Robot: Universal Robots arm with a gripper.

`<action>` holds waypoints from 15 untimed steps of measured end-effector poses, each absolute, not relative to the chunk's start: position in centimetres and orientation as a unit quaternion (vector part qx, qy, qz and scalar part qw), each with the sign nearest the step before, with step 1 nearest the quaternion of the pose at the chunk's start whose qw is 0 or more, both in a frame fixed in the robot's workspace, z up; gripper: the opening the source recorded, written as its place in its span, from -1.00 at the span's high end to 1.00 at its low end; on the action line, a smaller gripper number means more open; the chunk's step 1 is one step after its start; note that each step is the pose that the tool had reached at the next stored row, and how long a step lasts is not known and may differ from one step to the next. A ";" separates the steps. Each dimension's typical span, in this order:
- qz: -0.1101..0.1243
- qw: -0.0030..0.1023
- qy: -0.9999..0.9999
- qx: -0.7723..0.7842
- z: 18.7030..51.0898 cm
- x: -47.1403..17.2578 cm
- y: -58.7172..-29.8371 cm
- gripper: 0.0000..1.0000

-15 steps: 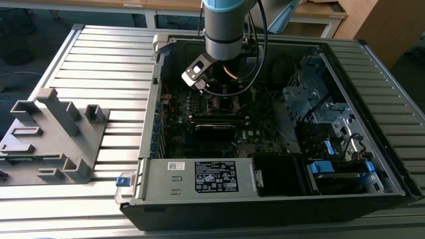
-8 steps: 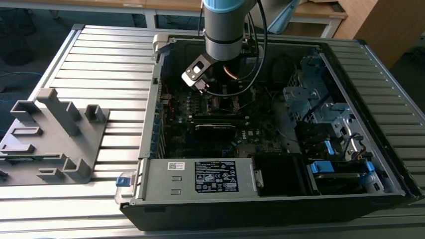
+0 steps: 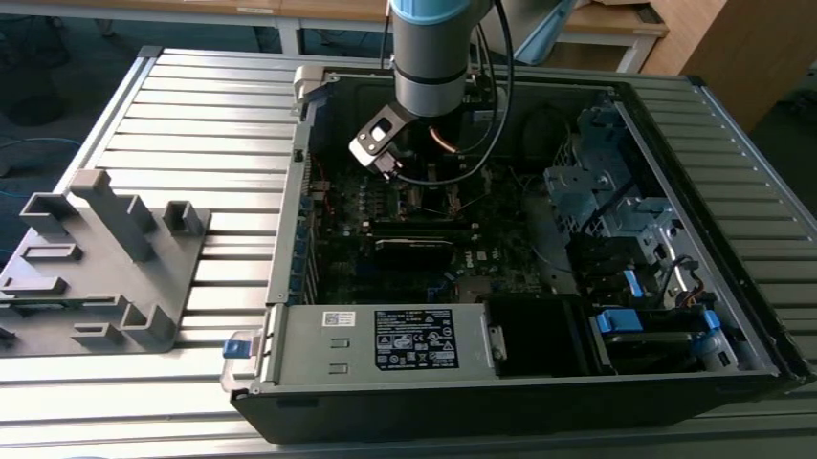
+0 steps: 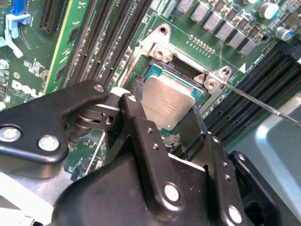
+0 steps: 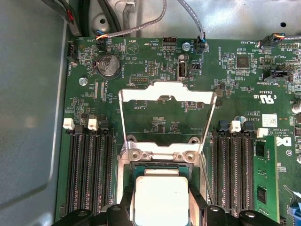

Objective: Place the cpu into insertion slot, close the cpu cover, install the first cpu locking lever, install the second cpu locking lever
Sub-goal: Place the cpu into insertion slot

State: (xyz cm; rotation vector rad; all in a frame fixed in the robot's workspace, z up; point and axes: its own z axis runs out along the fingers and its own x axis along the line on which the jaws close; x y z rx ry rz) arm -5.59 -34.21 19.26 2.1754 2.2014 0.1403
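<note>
Fingers (image 4: 141,127) pinch the cpu (image 4: 167,101) by opposite edges over the insertion slot (image 4: 160,71); we judge it light, stiff, fragile.

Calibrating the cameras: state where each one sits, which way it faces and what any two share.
Exterior view: off the arm, above the computer case, looking down into it; the arm shows.
First wrist view: on the arm, looking down at the motherboard and open cpu cover; end effector grips the cpu.
Second wrist view: on the arm, angled down at the insertion slot; end effector shows.
Shared: both wrist views show the cpu.
</note>
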 end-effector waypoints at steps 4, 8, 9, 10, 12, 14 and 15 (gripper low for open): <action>0.045 0.022 0.710 0.702 19.5 -5.6 -34.2 -0.08; 0.045 0.022 0.709 0.703 19.5 -5.6 -34.2 -0.08; 0.045 0.022 0.708 0.704 19.5 -5.6 -34.2 -0.08; 0.045 0.022 0.708 0.705 19.5 -5.6 -34.2 -0.08; 0.045 0.022 0.708 0.705 19.5 -5.6 -34.2 -0.08; 0.045 0.022 0.708 0.705 19.5 -5.6 -34.2 -0.08; 0.045 0.022 0.708 0.705 19.4 -5.6 -34.2 -0.08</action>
